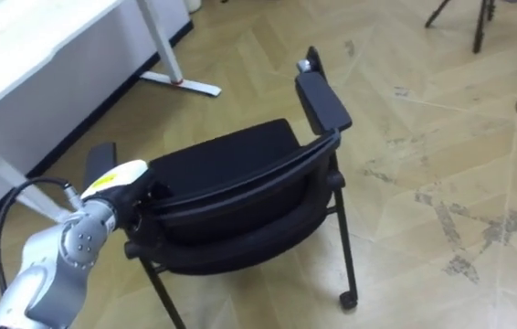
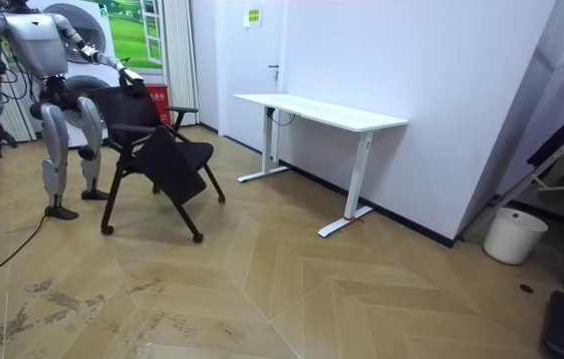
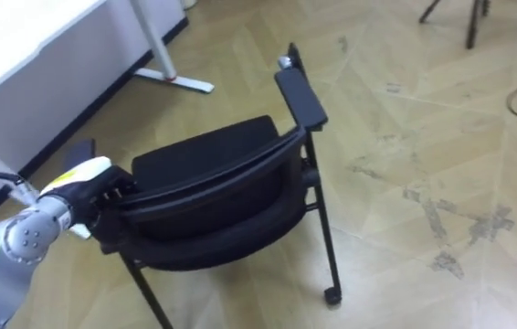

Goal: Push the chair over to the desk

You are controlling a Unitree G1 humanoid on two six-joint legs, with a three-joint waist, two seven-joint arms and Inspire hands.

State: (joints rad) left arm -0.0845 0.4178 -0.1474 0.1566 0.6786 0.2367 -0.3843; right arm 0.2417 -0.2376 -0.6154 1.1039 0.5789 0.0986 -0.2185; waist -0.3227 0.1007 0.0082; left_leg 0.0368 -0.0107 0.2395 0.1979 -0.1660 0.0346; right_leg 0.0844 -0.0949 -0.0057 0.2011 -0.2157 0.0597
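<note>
Herringbone wood floor (image 2: 292, 289) lay scuffed in patches; a white desk (image 2: 322, 112) stood against the plain white wall (image 2: 441, 80), a white bucket (image 2: 514, 235) beyond it.

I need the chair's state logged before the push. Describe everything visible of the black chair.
The black chair has a padded seat, a curved backrest, flat armrests and thin dark legs, one ending in a small caster. It stands on the wooden floor, near the white table but apart from it. The left robot hand is on the backrest's left end. Nothing lies on the seat.
</note>
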